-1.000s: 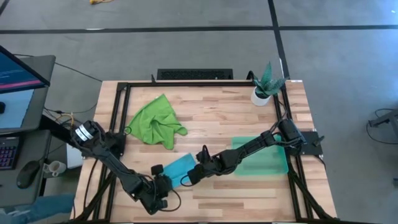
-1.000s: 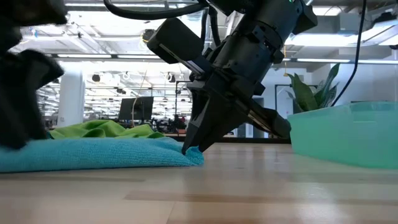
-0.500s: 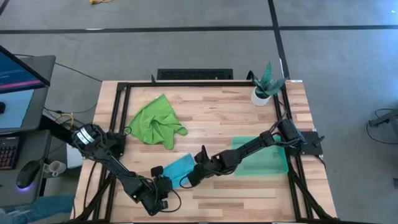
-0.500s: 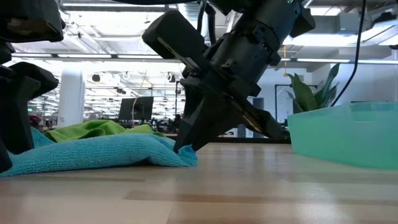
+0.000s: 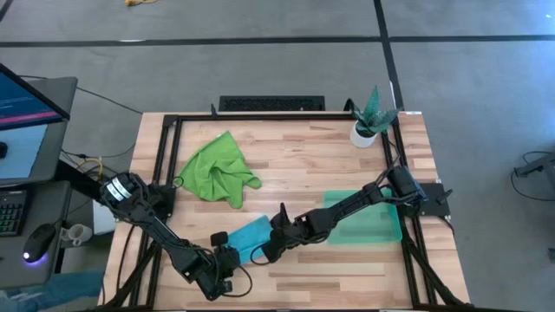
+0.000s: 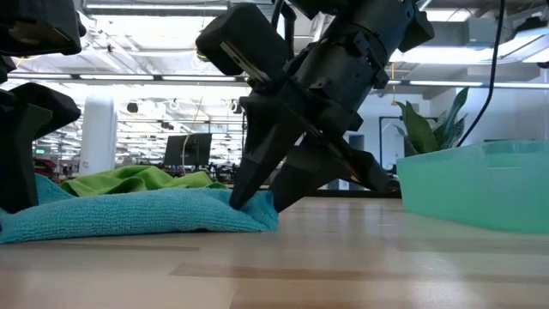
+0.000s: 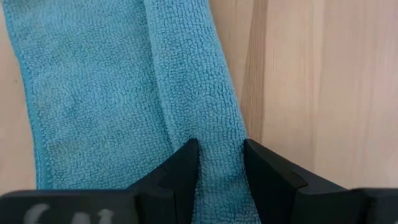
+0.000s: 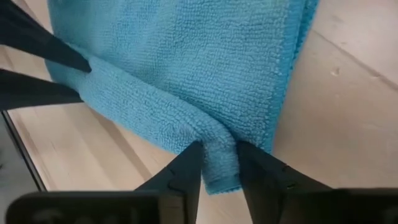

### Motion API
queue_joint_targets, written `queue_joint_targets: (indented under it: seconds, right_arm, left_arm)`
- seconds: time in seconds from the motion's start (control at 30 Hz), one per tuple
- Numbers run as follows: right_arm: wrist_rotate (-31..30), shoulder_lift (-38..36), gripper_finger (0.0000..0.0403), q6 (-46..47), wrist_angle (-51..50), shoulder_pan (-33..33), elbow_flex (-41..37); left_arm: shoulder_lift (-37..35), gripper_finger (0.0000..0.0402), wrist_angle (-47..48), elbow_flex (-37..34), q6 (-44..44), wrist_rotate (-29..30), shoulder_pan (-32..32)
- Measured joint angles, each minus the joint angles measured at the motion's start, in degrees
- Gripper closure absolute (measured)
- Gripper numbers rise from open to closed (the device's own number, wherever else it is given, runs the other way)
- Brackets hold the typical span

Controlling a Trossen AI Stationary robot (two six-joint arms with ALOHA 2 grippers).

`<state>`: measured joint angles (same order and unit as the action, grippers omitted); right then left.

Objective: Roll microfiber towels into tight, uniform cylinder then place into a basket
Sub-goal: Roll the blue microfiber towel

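Observation:
The blue microfiber towel (image 5: 247,235) lies folded on the table near its front edge, with a rolled fold along its near side. My left gripper (image 5: 227,258) is part open around the left end of that fold. My right gripper (image 6: 257,204) stands open, its fingers on either side of the fold's right end (image 8: 219,155). The lime green towel (image 5: 217,169) lies crumpled at the far left, apart from both grippers. The teal basket (image 5: 381,227) rests on the table to the right. My left gripper has the blue towel's rolled fold (image 7: 219,134) between its two fingers (image 7: 183,163), coming in low from the near left. The fingers lie across the fold. The fold is several layers thick and the towel lies on the table. My right gripper has its fingers (image 8: 186,168) beside the fold's end, pointing slantwise down from the right; whether they touch it I cannot tell.
A potted plant (image 5: 369,117) in a white pot stands at the far right corner. A black frame (image 5: 165,156) runs round the table's edges. Bare wood lies between the green towel and the basket.
My right gripper has opened at the blue towel's right end, letting go of the corner it pinched, after nudging that end slightly leftward. My left gripper has come down a little at the towel's left end.

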<state>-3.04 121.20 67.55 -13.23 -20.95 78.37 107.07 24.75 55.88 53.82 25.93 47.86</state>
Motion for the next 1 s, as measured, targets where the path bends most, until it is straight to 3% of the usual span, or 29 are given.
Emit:
queue_joint_targets:
  seconds: [0.33,0.83,1.0]
  right_arm:
    - [-0.1,-1.0,0.0271,-4.3,-1.4,0.1,0.0]
    - [-7.9,-4.1,0.0271,-5.3,-11.3,0.6,0.0]
    - [-9.2,-6.8,0.0271,-9.8,-16.4,0.9,0.0]
  left_arm:
    - [0.0,0.0281,0.2,-0.1,-0.6,-0.2,0.0]
    - [0.0,0.0281,0.2,-0.1,-0.9,-0.6,0.0]
    - [0.0,0.0281,0.4,-0.1,-0.9,-0.9,0.0]
